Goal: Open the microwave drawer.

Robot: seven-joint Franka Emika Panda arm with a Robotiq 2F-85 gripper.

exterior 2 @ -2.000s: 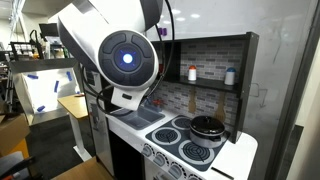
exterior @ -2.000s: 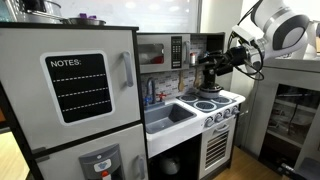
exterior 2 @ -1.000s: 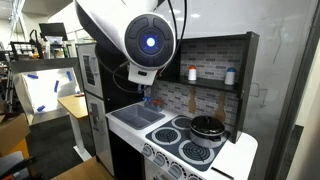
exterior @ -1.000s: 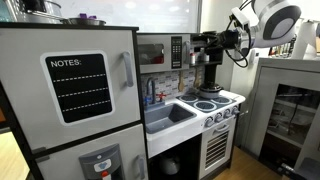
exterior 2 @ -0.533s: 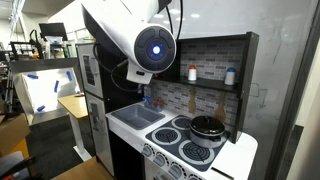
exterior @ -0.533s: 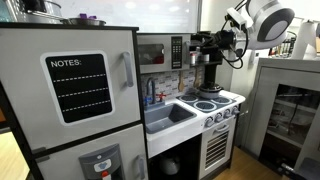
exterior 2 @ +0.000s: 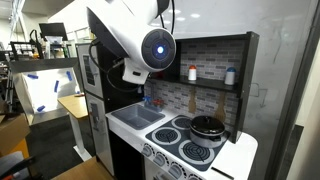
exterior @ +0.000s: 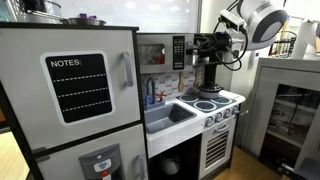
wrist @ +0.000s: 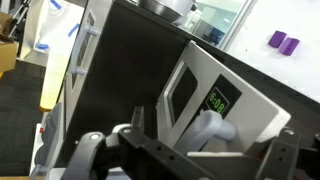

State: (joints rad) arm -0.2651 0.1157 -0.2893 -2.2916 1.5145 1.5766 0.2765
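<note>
Toy kitchen. Nearest stands a fridge (exterior: 80,100) with a notes board. Past it is a sink (exterior: 170,115), then a stove (exterior: 215,103). The microwave (exterior: 160,52) sits on a shelf above the sink, its door apparently shut. The arm's fingers (exterior: 199,43) hover level with it, just beside its keypad side, likely lined up to reach the door. They are spread wide.

White play-kitchen surface (exterior 2: 238,152), shown in both exterior views. Set into one end, a basin sink (exterior 2: 140,117), with a small faucet (exterior: 152,92) standing behind it. Just beside the sink, black stove burners (exterior 2: 192,151). Resting on a rear burner, near the back wall, a black pot (exterior 2: 208,127). Underneath the whole kitchen unit, a wooden floor (exterior: 250,165).
</note>
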